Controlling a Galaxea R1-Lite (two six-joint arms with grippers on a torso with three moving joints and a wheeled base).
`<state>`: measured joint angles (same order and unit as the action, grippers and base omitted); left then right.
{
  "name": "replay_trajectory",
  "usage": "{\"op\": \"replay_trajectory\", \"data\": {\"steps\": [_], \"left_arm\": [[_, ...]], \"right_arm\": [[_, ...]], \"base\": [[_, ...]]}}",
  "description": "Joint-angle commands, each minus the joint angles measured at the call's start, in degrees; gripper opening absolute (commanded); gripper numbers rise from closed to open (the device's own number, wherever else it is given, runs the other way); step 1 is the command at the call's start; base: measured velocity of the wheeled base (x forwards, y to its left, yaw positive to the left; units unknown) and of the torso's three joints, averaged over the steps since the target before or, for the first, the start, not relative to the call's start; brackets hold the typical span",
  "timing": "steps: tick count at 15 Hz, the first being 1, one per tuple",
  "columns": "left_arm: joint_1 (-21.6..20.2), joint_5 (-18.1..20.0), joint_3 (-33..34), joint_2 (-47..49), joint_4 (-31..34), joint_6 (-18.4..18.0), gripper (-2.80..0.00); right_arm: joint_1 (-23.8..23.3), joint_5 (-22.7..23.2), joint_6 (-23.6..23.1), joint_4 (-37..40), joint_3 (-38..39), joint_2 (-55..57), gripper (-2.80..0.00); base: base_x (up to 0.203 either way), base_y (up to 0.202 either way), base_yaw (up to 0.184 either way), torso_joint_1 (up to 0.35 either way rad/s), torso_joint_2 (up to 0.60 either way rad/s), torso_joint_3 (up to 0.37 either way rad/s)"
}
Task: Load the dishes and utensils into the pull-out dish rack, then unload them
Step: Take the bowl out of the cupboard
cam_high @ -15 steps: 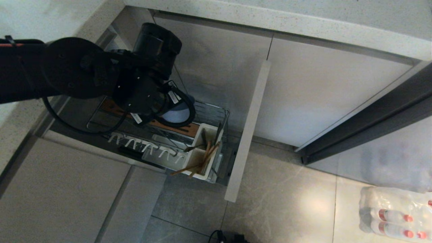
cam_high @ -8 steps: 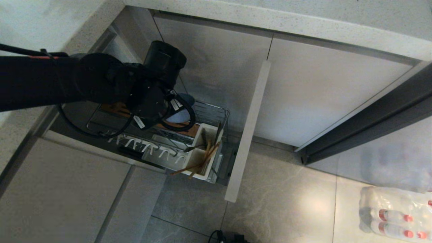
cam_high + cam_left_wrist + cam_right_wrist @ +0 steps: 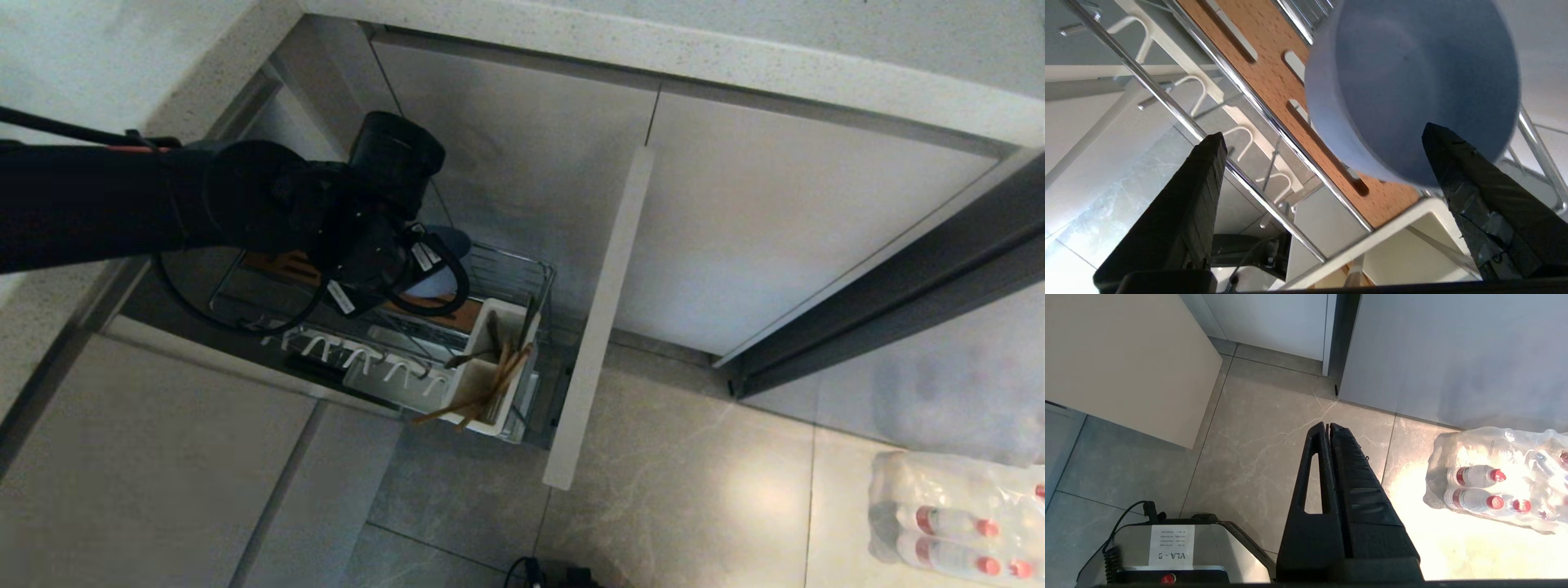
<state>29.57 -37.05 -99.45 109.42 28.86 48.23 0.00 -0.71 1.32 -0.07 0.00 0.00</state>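
One blue bowl (image 3: pixel 1412 81), one wire dish rack (image 3: pixel 506 269), one white caddy (image 3: pixel 482 384), one pack of bottles (image 3: pixel 1498 486)

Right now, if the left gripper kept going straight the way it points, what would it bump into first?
Probably the blue bowl in the dish rack: the left gripper is open around its edge, though depth is unclear.

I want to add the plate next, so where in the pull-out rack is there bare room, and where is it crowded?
Free: the slots of the wooden strip on the side of the bowl away from the caddy, and the white hooks, all bare. Crowded: the caddy with chopsticks, and the bowl's spot, where the left gripper hovers open.
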Motion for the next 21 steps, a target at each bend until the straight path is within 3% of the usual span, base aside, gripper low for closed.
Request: {"op": "replay_trajectory", "data": {"steps": [1, 10, 11, 21], "left_arm": [[-0.3, -0.2, -0.1, 0.2, 0.1, 0.3, 0.0], [-1.2, 0.9, -0.2, 1.3, 0.1, 0.4, 0.0], [-1.1, 0.8, -0.2, 1.3, 0.1, 0.4, -2.8], [-0.8, 0.8, -0.1, 1.2, 0.1, 0.5, -2.8]], "right_arm": [[0.0, 0.0, 0.0, 0.0, 0.0, 0.1, -2.8], [0.0, 0.0, 0.1, 0.0, 0.0, 0.1, -2.8], [0.0, 0.0, 0.0, 0.0, 0.0, 0.0, -2.8], [0.0, 0.0, 0.0, 0.0, 0.0, 0.1, -2.8]], "base": [[0.0, 0.0, 0.0, 0.0, 0.0, 0.0], [0.0, 0.0, 0.0, 0.0, 0.0, 0.0], [0.0, 0.0, 0.0, 0.0, 0.0, 0.0], [0.0, 0.0, 0.0, 0.0, 0.0, 0.0]]}}
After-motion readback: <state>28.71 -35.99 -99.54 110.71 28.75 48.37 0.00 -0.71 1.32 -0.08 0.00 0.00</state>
